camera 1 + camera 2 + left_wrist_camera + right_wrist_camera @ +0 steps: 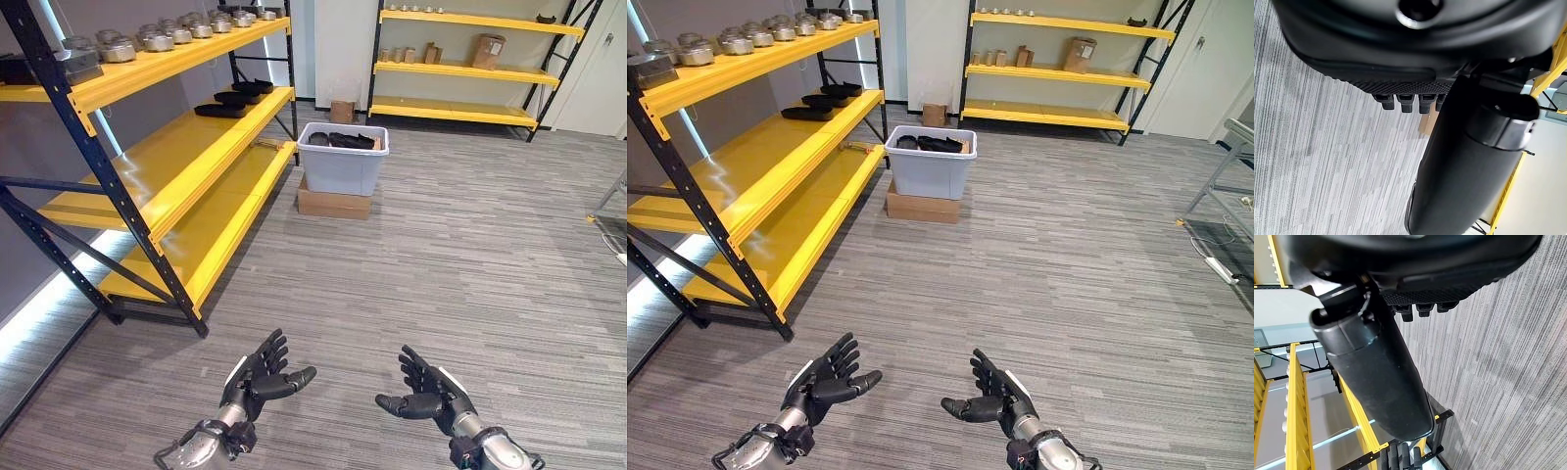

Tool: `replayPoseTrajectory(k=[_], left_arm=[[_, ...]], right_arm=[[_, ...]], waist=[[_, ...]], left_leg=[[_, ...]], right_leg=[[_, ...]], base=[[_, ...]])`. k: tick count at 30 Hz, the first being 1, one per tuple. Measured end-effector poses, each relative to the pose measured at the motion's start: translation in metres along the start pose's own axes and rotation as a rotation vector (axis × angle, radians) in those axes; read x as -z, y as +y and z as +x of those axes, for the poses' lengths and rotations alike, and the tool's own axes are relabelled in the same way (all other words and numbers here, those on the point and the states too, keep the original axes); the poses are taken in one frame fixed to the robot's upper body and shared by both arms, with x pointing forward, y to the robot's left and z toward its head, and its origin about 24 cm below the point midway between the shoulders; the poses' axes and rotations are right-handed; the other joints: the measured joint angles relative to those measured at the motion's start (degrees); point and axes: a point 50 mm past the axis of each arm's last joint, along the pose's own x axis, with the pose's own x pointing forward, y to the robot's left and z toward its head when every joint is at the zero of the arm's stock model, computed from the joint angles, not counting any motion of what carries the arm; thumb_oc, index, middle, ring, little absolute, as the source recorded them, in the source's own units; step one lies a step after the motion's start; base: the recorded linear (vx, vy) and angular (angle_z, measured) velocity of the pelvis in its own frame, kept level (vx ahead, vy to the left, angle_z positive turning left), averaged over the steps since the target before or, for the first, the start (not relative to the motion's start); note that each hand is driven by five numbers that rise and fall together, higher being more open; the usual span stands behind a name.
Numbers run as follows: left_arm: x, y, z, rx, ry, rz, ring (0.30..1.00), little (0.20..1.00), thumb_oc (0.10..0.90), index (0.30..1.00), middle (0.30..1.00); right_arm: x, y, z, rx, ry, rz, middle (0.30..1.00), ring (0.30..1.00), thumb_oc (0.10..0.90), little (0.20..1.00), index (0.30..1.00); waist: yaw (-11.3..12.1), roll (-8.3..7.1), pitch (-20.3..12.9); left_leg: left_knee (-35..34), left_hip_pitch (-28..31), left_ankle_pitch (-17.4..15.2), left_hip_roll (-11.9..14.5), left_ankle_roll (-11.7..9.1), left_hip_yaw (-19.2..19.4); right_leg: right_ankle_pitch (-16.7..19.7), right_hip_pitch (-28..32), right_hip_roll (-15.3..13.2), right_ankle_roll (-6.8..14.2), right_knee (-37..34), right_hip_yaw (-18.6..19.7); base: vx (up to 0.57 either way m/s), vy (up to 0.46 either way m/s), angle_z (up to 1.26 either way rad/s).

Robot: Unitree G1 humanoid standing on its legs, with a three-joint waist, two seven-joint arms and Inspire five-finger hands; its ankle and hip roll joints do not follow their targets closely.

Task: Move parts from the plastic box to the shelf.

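Grey striped carpet (470, 264) runs from the robot to a far wall. Along its left side stands a yellow shelf (186, 157) carrying metal parts (157, 39) on its top level and black parts (233, 98) on the middle one. Beyond it, a plastic box (342, 162) holding dark parts (343, 140) sits on a cardboard box (334, 203). Low in front, the left hand (263, 377) and right hand (426, 392) hover apart, palms facing each other, fingers spread, both empty.
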Motion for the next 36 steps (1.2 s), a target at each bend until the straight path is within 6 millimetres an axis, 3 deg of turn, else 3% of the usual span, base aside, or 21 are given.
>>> replayPoseTrajectory(k=[25, 32, 34, 35, 36], left_arm=[[0.004, 0.000, 0.001, -0.009, 0.010, -0.018, 1.000, 1.000, 0.900, 1.000, 1.000], [-0.005, -0.001, 0.007, 0.003, -0.017, -0.005, 1.000, 1.000, 0.900, 1.000, 1.000], [-0.016, -0.004, 0.016, 0.015, -0.051, 0.008, 1.000, 1.000, 0.900, 1.000, 1.000], [-0.017, -0.007, 0.020, 0.013, -0.057, -0.002, 1.000, 1.000, 0.900, 1.000, 1.000], [-0.019, -0.008, 0.022, 0.020, -0.067, 0.002, 1.000, 1.000, 0.900, 1.000, 1.000]], right_arm=[[-0.001, 0.000, 0.001, -0.001, -0.002, 0.000, 1.000, 1.000, 0.900, 1.000, 1.000], [-0.013, 0.001, 0.009, -0.009, -0.040, -0.015, 1.000, 1.000, 0.900, 1.000, 1.000], [-0.014, -0.001, 0.009, -0.001, -0.045, -0.013, 1.000, 1.000, 0.900, 1.000, 1.000], [-0.018, -0.004, 0.010, 0.006, -0.056, -0.021, 1.000, 1.000, 0.900, 1.000, 1.000], [-0.015, -0.003, 0.008, 0.010, -0.057, -0.002, 1.000, 1.000, 0.900, 1.000, 1.000]], waist=[[0.13, -0.02, 0.01], [0.11, -0.13, 0.04], [0.14, 0.23, 0.42], [0.25, 1.93, 1.15], [-1.29, 2.48, 1.40]], left_leg=[[-0.01, -0.44, -0.02, -0.15, 0.01, -0.49], [-0.01, -2.28, 0.17, -1.51, 1.17, -1.00], [0.04, -2.37, -0.89, -3.72, 3.31, -2.24], [0.03, -2.60, -0.77, -3.06, 4.52, -3.79], [0.61, -2.71, -1.30, -5.12, 5.03, -4.57]], right_leg=[[-0.11, -0.17, -0.12, 0.01, 0.00, -0.39], [0.13, -2.35, -1.45, 0.75, 1.56, -0.77], [-1.41, -4.57, -3.28, 2.78, 7.61, -1.16], [-2.14, -8.51, -3.43, 3.47, 14.98, -0.56], [-1.83, -13.17, -4.66, 3.73, 24.86, 0.28]], base=[[0.01, 0.013, 0.00], [0.01, 0.151, 0.04], [0.05, 0.319, 0.14], [0.02, 0.236, 0.23], [0.00, 0.322, 0.37]])
